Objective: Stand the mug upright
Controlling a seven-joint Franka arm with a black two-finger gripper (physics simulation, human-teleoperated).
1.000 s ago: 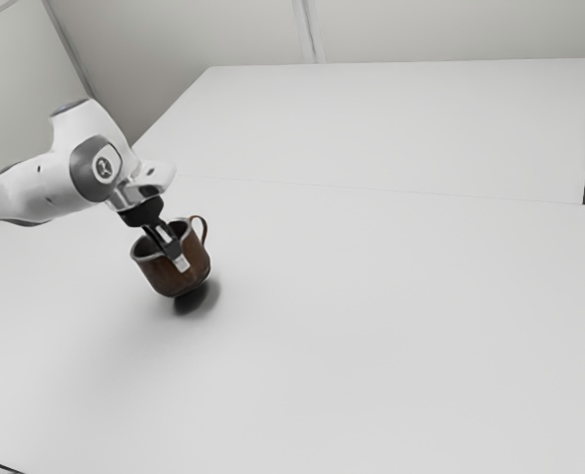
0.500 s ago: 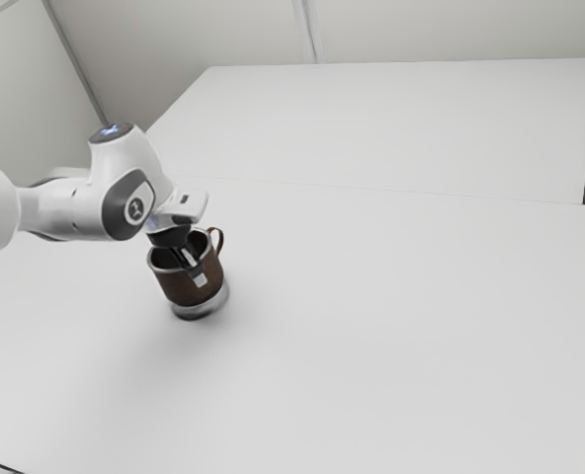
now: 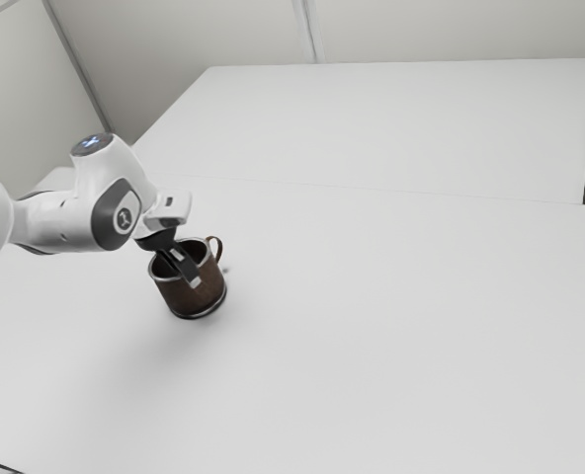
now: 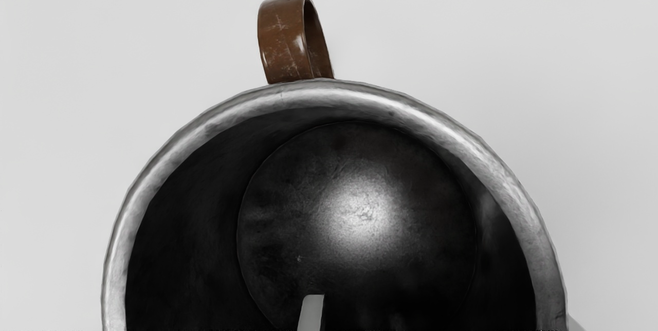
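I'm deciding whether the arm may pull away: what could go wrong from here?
With one finger inside the mug, the gripper might snag the rim if it lifts at a slant, tipping the mug. The other finger lies outside the mug, so a sideways move could shove or topple it.

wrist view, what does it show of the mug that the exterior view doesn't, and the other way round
Wrist view: the mug's round inner bottom, with its bright patch of reflected light, and the scratches on the handle.

Exterior view: the brown outer wall of the mug and the band around its base, plus the white robot arm and the black gripper reaching down at the mug.

Both: the mug's pale rim, its dark inside, the brown handle and the pale tabletop.
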